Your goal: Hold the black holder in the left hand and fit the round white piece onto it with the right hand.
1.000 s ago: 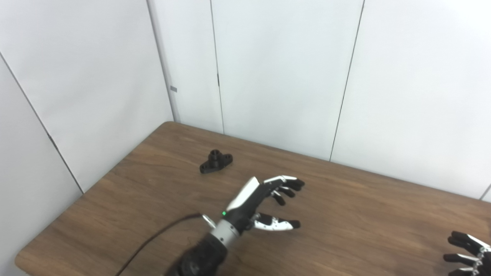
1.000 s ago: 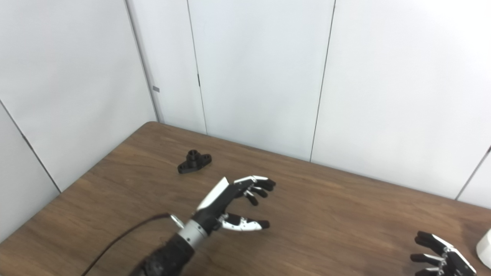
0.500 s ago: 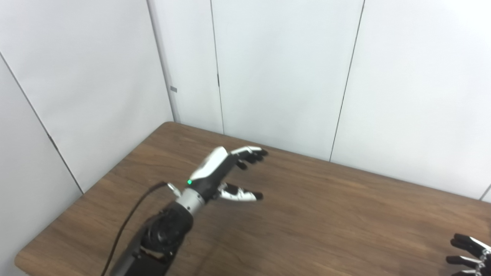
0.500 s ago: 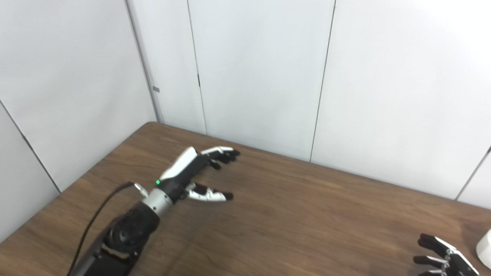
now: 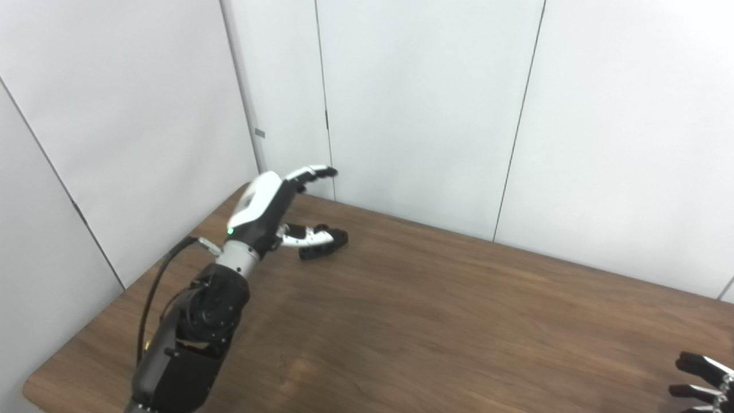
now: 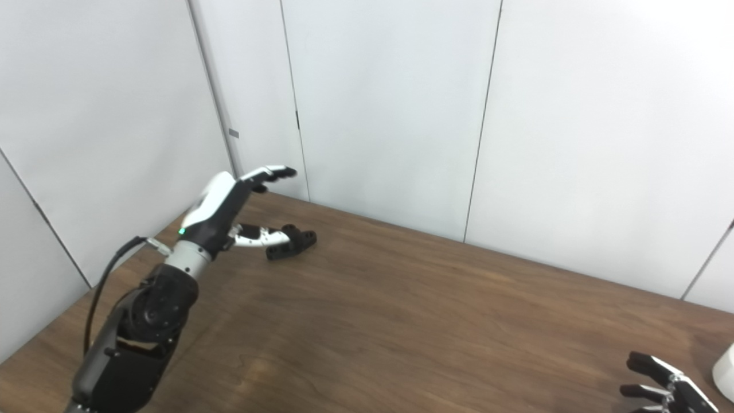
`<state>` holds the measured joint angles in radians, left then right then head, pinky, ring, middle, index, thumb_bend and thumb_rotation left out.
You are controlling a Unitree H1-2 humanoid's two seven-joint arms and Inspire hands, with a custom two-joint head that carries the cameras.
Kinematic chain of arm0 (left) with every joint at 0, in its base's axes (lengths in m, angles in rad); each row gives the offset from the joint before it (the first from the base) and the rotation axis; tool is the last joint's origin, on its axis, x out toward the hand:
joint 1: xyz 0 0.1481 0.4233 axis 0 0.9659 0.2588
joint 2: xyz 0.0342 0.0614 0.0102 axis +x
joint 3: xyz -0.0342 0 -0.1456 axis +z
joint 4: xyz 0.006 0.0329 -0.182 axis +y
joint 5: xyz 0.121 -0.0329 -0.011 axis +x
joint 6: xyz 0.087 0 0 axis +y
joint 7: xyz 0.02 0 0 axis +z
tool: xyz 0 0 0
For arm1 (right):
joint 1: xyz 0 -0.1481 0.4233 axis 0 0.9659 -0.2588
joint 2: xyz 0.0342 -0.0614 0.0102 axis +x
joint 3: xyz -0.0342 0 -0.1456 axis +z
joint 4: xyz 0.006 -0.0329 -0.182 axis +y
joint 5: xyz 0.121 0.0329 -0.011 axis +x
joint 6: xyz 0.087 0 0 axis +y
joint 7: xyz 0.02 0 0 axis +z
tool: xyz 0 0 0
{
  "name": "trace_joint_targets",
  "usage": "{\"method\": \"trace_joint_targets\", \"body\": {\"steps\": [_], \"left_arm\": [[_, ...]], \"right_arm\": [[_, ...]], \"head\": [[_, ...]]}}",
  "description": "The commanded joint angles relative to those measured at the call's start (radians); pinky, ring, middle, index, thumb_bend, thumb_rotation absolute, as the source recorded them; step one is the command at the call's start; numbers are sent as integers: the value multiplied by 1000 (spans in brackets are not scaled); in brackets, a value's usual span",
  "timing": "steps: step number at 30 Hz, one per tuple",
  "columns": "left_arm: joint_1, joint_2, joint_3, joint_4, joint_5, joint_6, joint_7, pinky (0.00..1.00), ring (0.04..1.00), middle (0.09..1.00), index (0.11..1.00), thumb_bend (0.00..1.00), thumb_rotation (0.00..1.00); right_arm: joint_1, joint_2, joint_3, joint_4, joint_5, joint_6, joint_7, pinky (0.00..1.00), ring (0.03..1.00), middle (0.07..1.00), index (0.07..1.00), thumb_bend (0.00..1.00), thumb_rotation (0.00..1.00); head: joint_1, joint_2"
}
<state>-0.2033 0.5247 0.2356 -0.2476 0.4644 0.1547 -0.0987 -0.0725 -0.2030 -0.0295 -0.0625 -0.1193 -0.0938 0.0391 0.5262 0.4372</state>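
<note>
Reaching over the far left corner of a wooden table (image 5: 436, 321), left hand (image 5: 269, 206) spread wide and holding nothing, thumb (image 5: 307, 235) crossing in front of the black holder (image 5: 330, 244) lying on the tabletop. Showing only fingertips at the bottom right edge, right hand (image 6: 665, 387) splayed apart, empty. Just beside it, cut by the frame edge, white piece (image 6: 723, 373) on the table.

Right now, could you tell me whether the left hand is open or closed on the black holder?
Open. The left hand has fingers and thumb spread apart above the black holder, which lies on the table, not gripped.
</note>
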Motion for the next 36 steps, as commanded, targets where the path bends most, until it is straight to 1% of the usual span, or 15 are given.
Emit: {"method": "trace_joint_targets", "body": {"steps": [1,4,6,7,8,9,12,16,20,26,31,36], "left_arm": [[-42,37,18,-5,39,10,44,800,871,876,820,731,89],[-45,52,7,12,100,51,51,840,923,922,835,759,154],[-47,66,-4,26,142,82,44,889,981,979,856,824,260],[-48,70,-7,29,154,92,41,911,990,989,864,854,291],[-50,74,-12,34,165,109,35,922,995,995,869,869,307],[-53,78,-16,40,174,130,27,951,998,998,880,911,334],[-62,90,-31,60,189,189,0,994,1000,1000,909,981,381],[-70,112,-61,88,211,249,-31,1000,1000,1000,933,1000,452],[-78,122,-87,125,225,280,-36,1000,1000,1000,927,1000,474],[-101,125,-118,190,234,287,-30,1000,1000,1000,918,1000,458],[-114,128,-153,235,232,285,-38,1000,1000,1000,902,1000,476],[-123,119,-186,273,242,299,-30,989,1000,1000,884,1000,466]], "right_arm": [[-20,-16,-9,-27,6,-29,2,429,619,753,736,676,79],[-18,-15,-10,-28,3,-24,-1,440,629,756,739,681,88],[-15,-14,-10,-31,3,-23,0,443,633,760,740,678,77],[-14,-14,-10,-33,4,-22,1,445,635,761,740,677,77],[-13,-14,-10,-35,5,-20,2,445,636,762,739,677,77],[-13,-14,-10,-36,6,-20,2,441,631,759,738,676,72],[-11,-14,-10,-36,9,-21,4,435,625,754,733,683,103],[-8,-12,-10,-43,9,-20,4,427,623,751,731,691,95],[-7,-13,-10,-39,10,-29,7,425,618,750,729,694,109],[-7,-14,-11,-42,5,-25,6,425,617,751,732,700,144],[-8,-11,-13,-44,5,-30,4,414,600,743,728,695,126],[-8,-12,-14,-47,4,-29,4,416,602,744,727,699,148]], "head": [[0,4],[-1,6],[-2,7],[-2,9],[-3,9],[-4,10],[-9,13],[-11,15],[-14,16],[-18,17],[-23,18],[-26,20]]}}
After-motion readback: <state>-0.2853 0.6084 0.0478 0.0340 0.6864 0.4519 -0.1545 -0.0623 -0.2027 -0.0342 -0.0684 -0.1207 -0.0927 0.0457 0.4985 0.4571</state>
